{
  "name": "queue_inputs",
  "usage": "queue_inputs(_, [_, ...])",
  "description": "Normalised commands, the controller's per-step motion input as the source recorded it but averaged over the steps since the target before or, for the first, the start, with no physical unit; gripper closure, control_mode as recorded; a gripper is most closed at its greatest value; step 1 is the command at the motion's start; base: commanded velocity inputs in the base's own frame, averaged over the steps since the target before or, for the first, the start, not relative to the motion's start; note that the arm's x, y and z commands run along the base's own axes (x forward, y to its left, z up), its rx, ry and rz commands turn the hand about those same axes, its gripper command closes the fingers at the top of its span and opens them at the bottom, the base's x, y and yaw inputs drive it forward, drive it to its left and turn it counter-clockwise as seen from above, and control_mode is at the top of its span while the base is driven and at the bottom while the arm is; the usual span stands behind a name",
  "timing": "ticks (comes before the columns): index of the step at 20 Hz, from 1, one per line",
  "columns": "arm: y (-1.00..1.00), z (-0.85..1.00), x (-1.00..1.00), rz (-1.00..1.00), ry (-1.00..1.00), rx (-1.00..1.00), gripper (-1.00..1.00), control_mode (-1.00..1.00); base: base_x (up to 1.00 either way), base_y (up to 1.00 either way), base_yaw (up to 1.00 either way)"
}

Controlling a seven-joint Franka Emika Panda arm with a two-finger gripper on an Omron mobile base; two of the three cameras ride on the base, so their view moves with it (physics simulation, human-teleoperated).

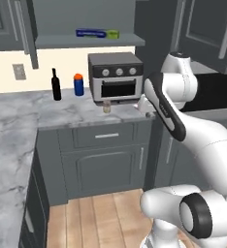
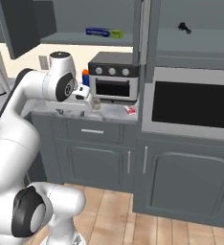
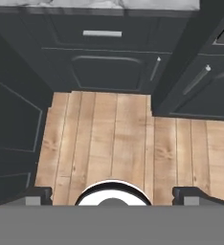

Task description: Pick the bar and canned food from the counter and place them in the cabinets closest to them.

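Note:
The canned food (image 1: 106, 107) (image 2: 96, 104) stands on the marble counter (image 1: 18, 111) (image 2: 111, 114) just in front of a toaster oven. The bar (image 2: 130, 110), a red-and-white packet, lies at the counter's right end by the tall oven housing. My gripper (image 2: 85, 102) (image 1: 144, 106) hovers at counter height, just left of the can in the right base view. In the hand view my gripper (image 3: 113, 195) is open, its fingertips (image 3: 37, 194) wide apart with nothing between them, above the wooden floor. An upper cabinet (image 1: 86, 41) (image 2: 85, 38) is open above the toaster oven.
A toaster oven (image 1: 115, 77) (image 2: 115, 76), a dark bottle (image 1: 56, 85) and a blue cylinder with an orange lid (image 1: 78, 85) stand on the counter. A blue-and-green box (image 1: 97, 33) lies on the cabinet shelf. A built-in microwave (image 2: 193, 105) sits to the right.

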Motion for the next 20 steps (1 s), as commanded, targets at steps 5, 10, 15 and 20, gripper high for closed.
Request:
queue_inputs(5, [0.00, 0.00, 0.00, 0.00, 0.00, 0.00, -1.00, 1.00, 0.45, 0.30, 0.00])
queue_inputs(10, [0.00, 0.00, 0.00, 0.00, 0.00, 0.00, -1.00, 1.00, 0.50, 0.33, 0.00])
queue_inputs(15, [0.00, 0.00, 0.00, 0.00, 0.00, 0.00, -1.00, 1.00, 0.45, 0.39, 0.00])
queue_inputs(20, [0.00, 0.00, 0.00, 0.00, 0.00, 0.00, -1.00, 1.00, 0.53, 0.36, 0.00])
